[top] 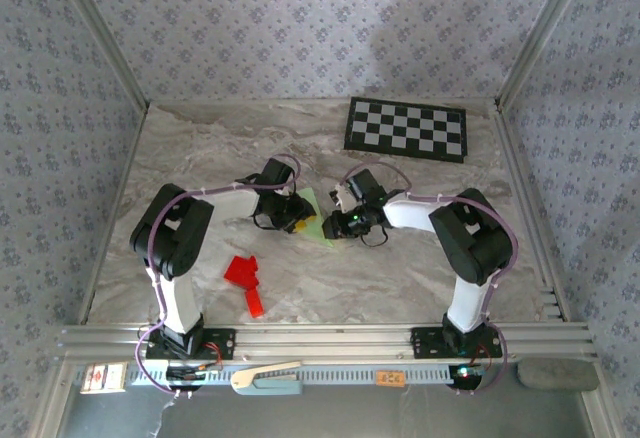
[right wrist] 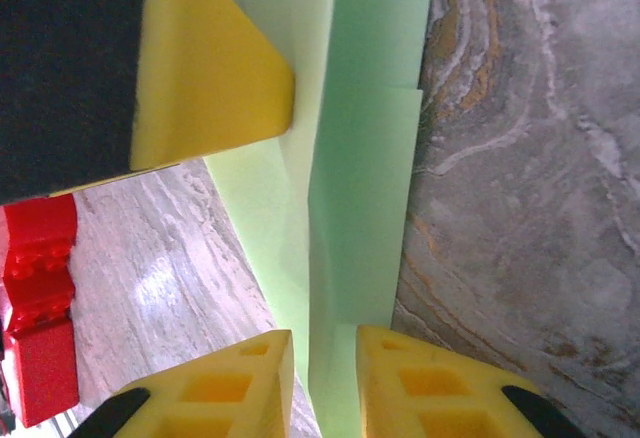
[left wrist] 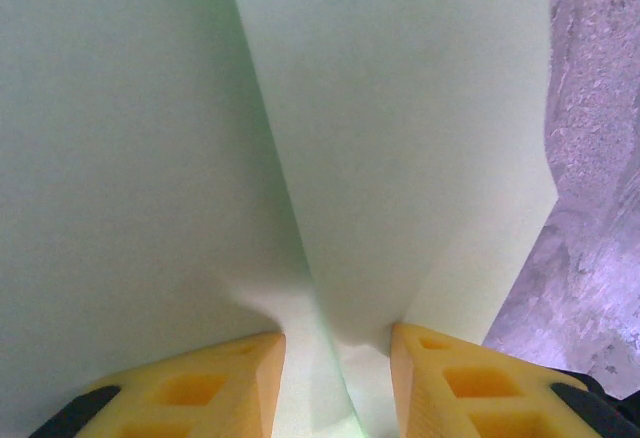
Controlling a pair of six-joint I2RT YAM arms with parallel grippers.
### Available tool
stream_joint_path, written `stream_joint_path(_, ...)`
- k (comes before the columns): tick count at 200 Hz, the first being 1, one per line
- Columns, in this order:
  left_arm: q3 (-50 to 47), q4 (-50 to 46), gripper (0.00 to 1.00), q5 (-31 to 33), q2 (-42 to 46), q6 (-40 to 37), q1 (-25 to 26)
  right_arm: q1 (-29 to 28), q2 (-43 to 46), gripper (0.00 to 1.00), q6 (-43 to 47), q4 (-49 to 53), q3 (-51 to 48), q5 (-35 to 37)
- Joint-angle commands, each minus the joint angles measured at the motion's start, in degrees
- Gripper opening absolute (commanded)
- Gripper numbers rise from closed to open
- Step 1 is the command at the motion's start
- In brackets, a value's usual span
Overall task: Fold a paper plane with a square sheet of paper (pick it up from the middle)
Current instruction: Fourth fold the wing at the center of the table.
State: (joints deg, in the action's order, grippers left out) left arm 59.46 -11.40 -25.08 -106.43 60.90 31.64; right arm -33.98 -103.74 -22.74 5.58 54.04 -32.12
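The square sheet of paper (top: 315,213) lies near the middle of the table (top: 200,148), between the left gripper (top: 298,220) and the right gripper (top: 333,226), which meet over it. Its long axis appears to run away from the arm bases. A pointed nose is discernible.

Left wrist view: one crease runs straight away from the left gripper (left wrist: 338,368), with one layer overlapping another. The fingers (left wrist: 230,383) stand partly apart astride the crease; whether they grip cannot be determined.

Right wrist view: the right gripper's fingers stand partly apart over a narrow folded band of the sheet (right wrist: 365,208).

Assessment: lengthwise and nose folds are made; wing folds likely remain.
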Motion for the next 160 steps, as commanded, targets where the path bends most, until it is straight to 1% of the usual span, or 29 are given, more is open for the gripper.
stream_joint_path(1,-1.5,-7.0,0.36,4.2,-4.6,-0.4,0.5,-0.6,-0.5,0.23,1.4,2.6,0.8,1.7)
stream_joint_path(36,-1.3,-7.8,0.38,3.7,-5.2,-0.3,0.6,-1.2,-0.8,0.22,1.8,2.9,0.5,2.5)
stream_joint_path(79,-0.5,-10.8,0.40,4.7,-5.8,-0.4,0.6,-1.4,-0.6,0.23,2.3,3.0,0.5,2.9)
stream_joint_path(123,-0.1,-12.1,0.40,5.2,-6.5,-0.5,0.6,-1.4,-0.6,0.16,2.3,3.1,0.3,2.6)
stream_joint_path(160,-0.1,-12.2,0.40,5.1,-6.8,-0.6,0.6,-1.3,-0.6,0.12,2.0,2.9,0.2,1.6)
